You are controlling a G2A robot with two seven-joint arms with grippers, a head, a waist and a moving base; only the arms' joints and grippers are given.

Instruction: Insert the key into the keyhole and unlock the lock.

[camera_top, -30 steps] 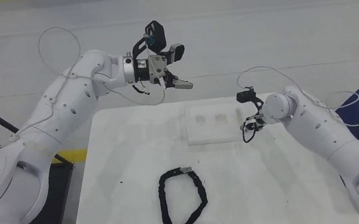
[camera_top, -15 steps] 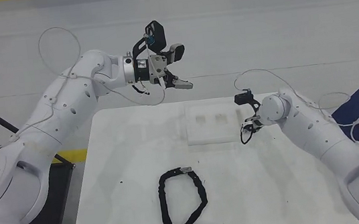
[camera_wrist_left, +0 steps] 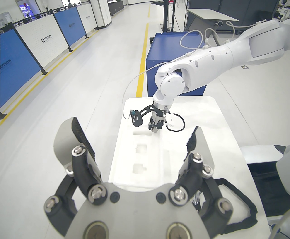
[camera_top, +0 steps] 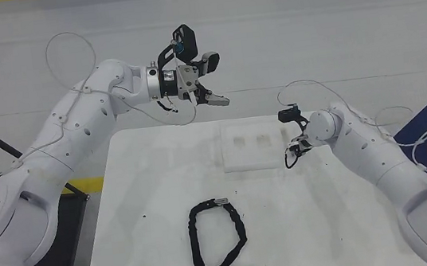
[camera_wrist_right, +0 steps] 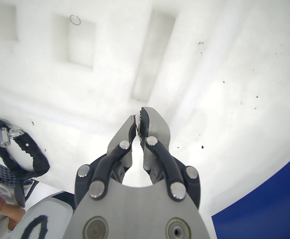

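Right arm has crept slightly toward the foam tray since the earlier frames; left arm and everything on the table are unchanged.

Nearest the robot, the chain lock [camera_wrist_right: 37, 158] lies flat on the white table [camera_top: 144, 222] as a closed loop. It is a black fabric-sleeved chain, soft and wrinkled, joined by a small shiny metal lock cylinder [camera_wrist_right: 5, 138] with the keyhole facing out.

Behind it, near the table's far edge, sits the foam tray [camera_top: 237, 160], a white matte rectangular block with recesses cut into it. The square recess [camera_wrist_right: 79, 43] holds a thin wire ring [camera_wrist_right: 75, 20] near one corner. The long narrow slot [camera_wrist_right: 154, 54] looks bare.

The right gripper [camera_wrist_right: 137, 115] points down at the tray's right end, just at the end of the long slot. Its ribbed black pads [camera_wrist_right: 143, 126] are pinched together with a thin sliver between them. I cannot tell if that sliver is the key, and I cannot make the key out anywhere else.

Farthest out, the left gripper [camera_top: 216, 80] hangs in the air past the middle of the table's far edge, well apart from the lock. Its fingers are spread wide and hold nothing. They are curved grey metal with black ribbed pads.
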